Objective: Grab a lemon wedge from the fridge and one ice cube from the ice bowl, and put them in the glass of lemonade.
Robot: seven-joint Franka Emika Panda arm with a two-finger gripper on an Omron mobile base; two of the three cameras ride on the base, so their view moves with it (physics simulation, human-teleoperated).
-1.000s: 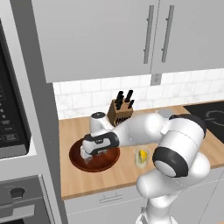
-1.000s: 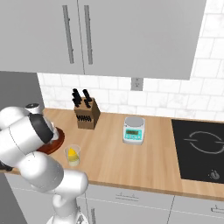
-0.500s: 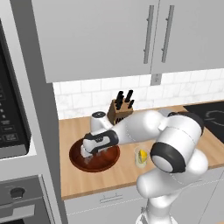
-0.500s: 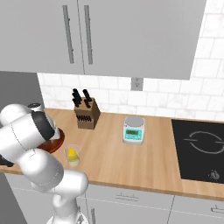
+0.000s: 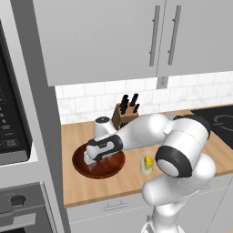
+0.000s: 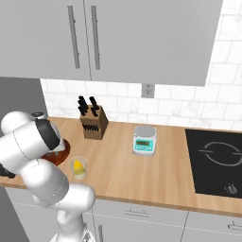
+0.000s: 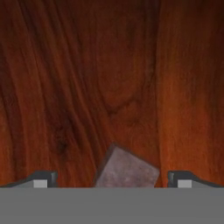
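A: How is the gripper [image 7: 112, 178] seen?
B: Spread wide, nothing clasped; a translucent, squarish ice cube [image 7: 127, 171] is framed between the tips, on the ice bowl's [image 5: 79, 166] red-brown grained wood.
A: And the glass of lemonade [image 5: 146, 163]?
B: Clear, placed just beside the bowl, a yellow lemon wedge [image 5: 148, 162] inside.

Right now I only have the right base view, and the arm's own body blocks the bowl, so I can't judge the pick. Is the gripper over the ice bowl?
Observer: Yes. In the left base view the gripper is down inside the ice bowl.
Operator: Are the jaws open?
Observer: Open. The hand view shows both fingertips wide apart, with an ice cube between them, touching neither.
Operator: Is the lemon wedge already in the glass?
Observer: The left base view shows a yellow piece, seemingly the lemon wedge, inside the glass of lemonade, beside the bowl.
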